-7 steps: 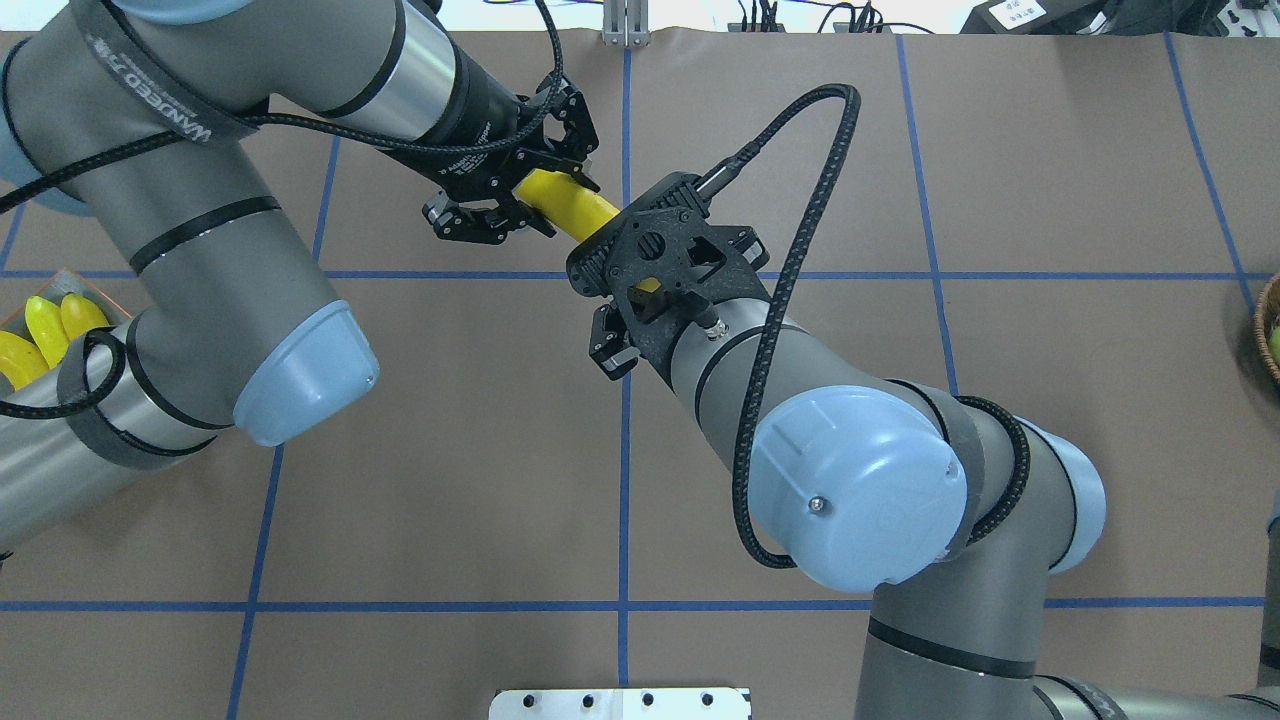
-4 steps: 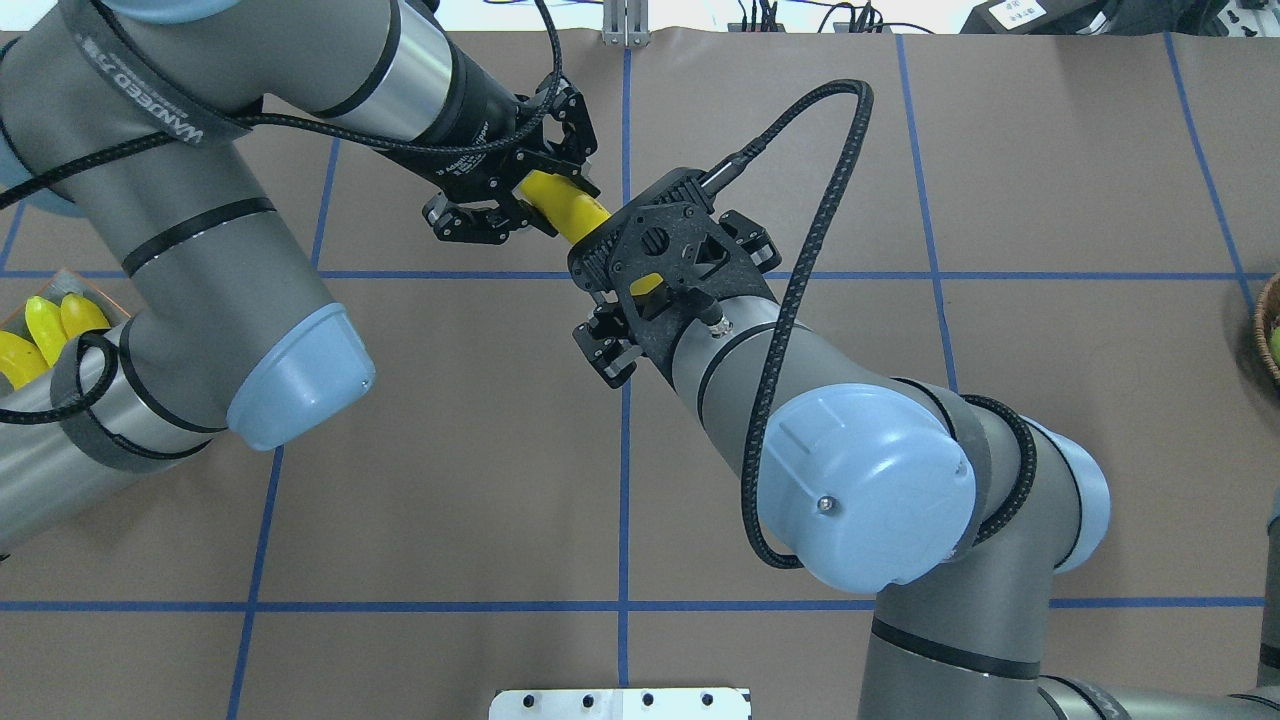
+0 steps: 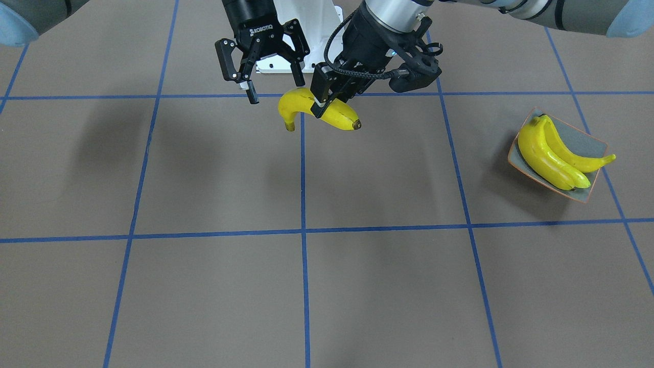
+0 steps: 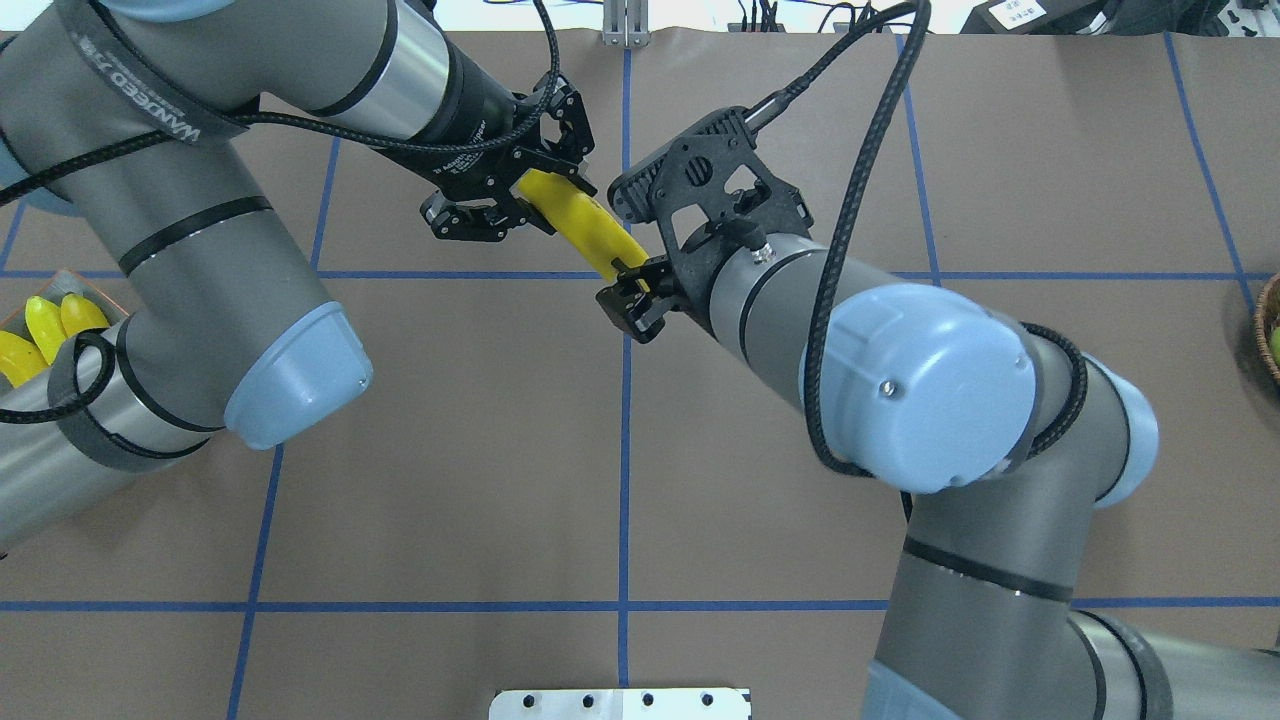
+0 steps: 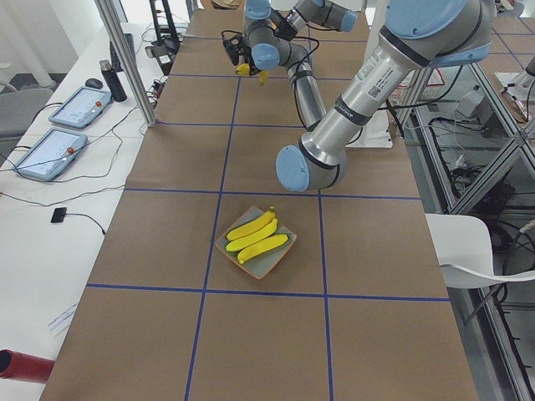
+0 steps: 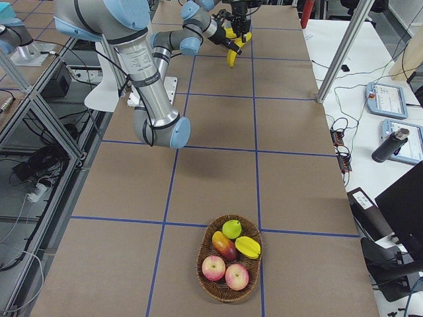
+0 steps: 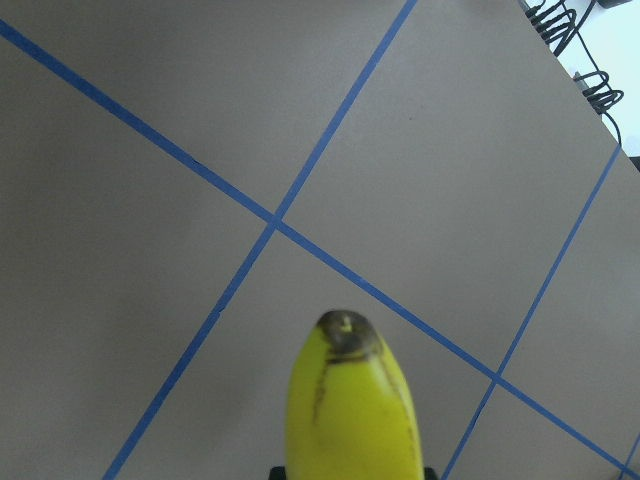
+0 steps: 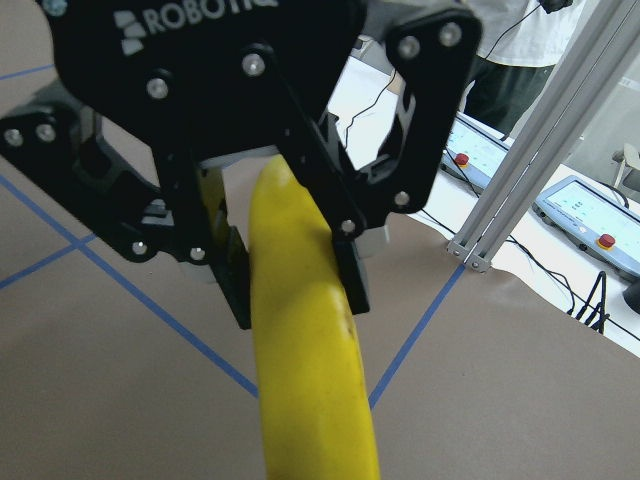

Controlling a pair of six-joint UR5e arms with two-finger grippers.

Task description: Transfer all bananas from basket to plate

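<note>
The mid-air hand-over is, by my reading, nearing its end. In the upper centre of the front-facing view the left end effector (image 3: 324, 105) is clamping the banana (image 3: 341, 117) across its middle. Just left of it, the right end effector (image 3: 274, 89) is standing spread wide and gripping nothing, its fingers flanking the stem end. The next move is calling for the right arm to back straight off without knocking that stem. The left arm then needs to carry the fruit above the counter (image 3: 204, 179) to the plate (image 3: 577, 135) at the right of that view. The plated bananas (image 3: 546, 156) are lying there side by side and little bare grey is showing, so the new one probably wants lowering alongside them. I cannot tell whether a right fingertip is brushing the peel. In the overhead view the black camera mount (image 4: 700, 190) is covering most of that end effector, and the left arm is hiding part of the plate at the left edge. The basket (image 6: 199, 264), at the bottom of the right-side view, is holding apples, a green fruit and something yellow too small to call a banana.
</note>
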